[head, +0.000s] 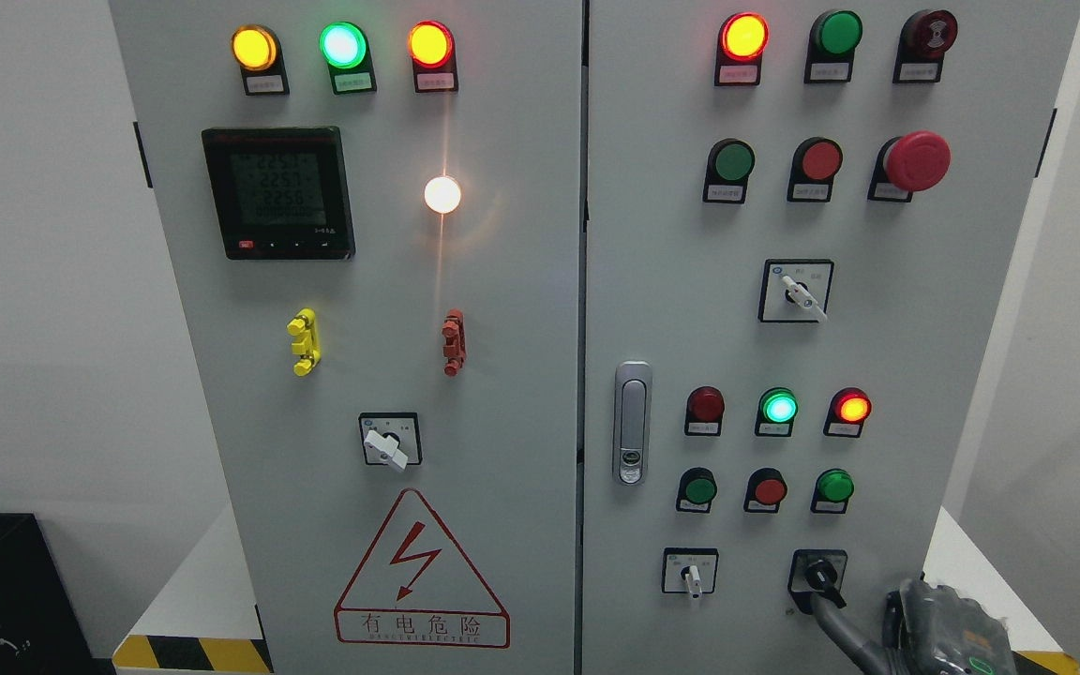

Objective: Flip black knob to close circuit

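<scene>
Four rotary switches are showing on the cabinet (521, 375); only one black knob (821, 574), sitting low on the right door. The right hand (877, 623) is reaching it, one finger touching; fingers' grip unclear.

Plain white wall (34, 281) fills left side of frame; second white wall (1074, 356) along right edge. Black box (6, 591) in lower left corner. White plinth (198, 600) below, yellow-black hazard stripe (193, 653) at bottom left. Even, soft light.
</scene>
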Robot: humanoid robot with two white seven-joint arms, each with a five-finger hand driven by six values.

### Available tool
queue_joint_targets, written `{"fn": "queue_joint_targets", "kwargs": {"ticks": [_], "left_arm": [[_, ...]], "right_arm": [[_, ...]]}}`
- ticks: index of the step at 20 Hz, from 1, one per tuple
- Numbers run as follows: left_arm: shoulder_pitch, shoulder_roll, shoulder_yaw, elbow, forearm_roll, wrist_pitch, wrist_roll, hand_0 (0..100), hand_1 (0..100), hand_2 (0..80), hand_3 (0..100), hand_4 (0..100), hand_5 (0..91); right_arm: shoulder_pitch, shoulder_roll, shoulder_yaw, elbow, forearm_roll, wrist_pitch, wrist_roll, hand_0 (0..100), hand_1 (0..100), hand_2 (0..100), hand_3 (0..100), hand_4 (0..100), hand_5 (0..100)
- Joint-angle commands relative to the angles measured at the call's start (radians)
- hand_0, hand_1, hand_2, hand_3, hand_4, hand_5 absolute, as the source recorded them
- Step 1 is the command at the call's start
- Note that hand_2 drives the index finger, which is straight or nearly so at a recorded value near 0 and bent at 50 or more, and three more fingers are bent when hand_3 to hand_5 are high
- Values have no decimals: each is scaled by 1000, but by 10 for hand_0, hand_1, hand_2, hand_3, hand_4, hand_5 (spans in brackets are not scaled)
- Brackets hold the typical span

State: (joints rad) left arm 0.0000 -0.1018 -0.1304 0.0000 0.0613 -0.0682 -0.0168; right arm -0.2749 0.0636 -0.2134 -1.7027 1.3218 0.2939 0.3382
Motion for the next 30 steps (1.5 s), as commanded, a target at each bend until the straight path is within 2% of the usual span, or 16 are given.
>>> {"fn": "queue_joint_targets", "kwargs": {"ticks": [1, 23, 30], "left_arm": [[21, -1, 0, -23, 0, -1, 0, 120, 556, 0, 0, 0, 0], [21, 1, 0, -23, 0, -1, 0, 120, 556, 0, 0, 0, 0], [21, 1, 0, -23, 0, -1, 0, 120, 556, 0, 0, 0, 0]], "right_arm": [[-4, -1, -14, 2, -1, 1, -2, 0, 0, 877, 1000, 900, 945], [-4, -1, -20, 0, -10, -2, -2, 0, 0, 875, 1000, 900, 944], [0, -1, -3, -3, -15, -2, -2, 0, 0, 873, 1000, 899, 945]]}}
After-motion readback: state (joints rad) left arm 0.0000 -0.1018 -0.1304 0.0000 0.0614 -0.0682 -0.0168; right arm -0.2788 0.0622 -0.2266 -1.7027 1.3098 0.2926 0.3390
